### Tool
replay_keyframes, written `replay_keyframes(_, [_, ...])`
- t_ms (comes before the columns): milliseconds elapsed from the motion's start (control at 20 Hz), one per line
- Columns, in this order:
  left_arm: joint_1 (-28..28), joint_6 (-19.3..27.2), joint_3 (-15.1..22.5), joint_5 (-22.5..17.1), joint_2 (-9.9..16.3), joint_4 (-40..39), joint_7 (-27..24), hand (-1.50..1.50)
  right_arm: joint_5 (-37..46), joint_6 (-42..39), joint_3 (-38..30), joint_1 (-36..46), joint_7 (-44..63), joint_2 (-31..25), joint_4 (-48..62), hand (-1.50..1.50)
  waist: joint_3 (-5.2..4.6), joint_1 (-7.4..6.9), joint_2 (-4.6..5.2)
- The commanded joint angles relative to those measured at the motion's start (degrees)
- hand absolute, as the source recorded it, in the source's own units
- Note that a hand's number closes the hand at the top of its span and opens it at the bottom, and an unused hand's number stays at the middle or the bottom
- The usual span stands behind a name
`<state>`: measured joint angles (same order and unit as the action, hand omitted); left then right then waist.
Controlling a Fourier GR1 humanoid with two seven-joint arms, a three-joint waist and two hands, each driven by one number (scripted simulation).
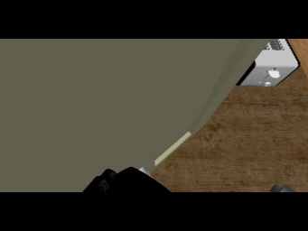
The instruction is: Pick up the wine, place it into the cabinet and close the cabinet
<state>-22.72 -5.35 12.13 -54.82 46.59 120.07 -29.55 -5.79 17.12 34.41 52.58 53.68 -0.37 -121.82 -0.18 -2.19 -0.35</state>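
Head view shows one olive-grey flat cabinet door (96, 108), one brown wooden surface (249, 144), one white toaster (271, 65), and the left hand (119, 182), fingers' state untellable.

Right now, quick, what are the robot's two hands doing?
Left hand: at the bottom edge against the big olive cabinet door; open or shut cannot be told.
Right hand: only a tip shows at the bottom edge; cannot be told.

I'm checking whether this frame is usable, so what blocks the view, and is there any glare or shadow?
Head view: a flat olive-grey cabinet panel fills the left and centre, evenly lit with no glare; the brown wood-grain counter shows at right; the white toaster-like appliance is cut off behind the panel; the black left hand is dark, fingers unreadable.
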Motion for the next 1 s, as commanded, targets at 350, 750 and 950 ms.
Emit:
replay_keyframes(350, [-3.52, -13.76, -12.63, -9.14, 5.88, -3.91, 2.08, 1.50, -1.22, 7.84, -1.86, 15.79, -16.65, 0.37, 32.66, 1.50, 0.04, -1.10, 0.70])
replay_keyframes(750, [-2.15, -17.67, -16.60, -13.48, 6.71, -7.91, 4.77, 1.50, -7.59, 7.39, -7.70, 22.46, -28.29, 0.37, 54.87, 1.50, 0.04, -0.99, 1.19])
replay_keyframes(950, [-3.67, -16.19, -19.33, -14.34, 7.71, -4.43, 6.66, 1.50, -8.05, 5.71, -10.74, 23.34, -33.68, 0.37, 64.14, 1.50, 0.14, -1.03, 1.00])
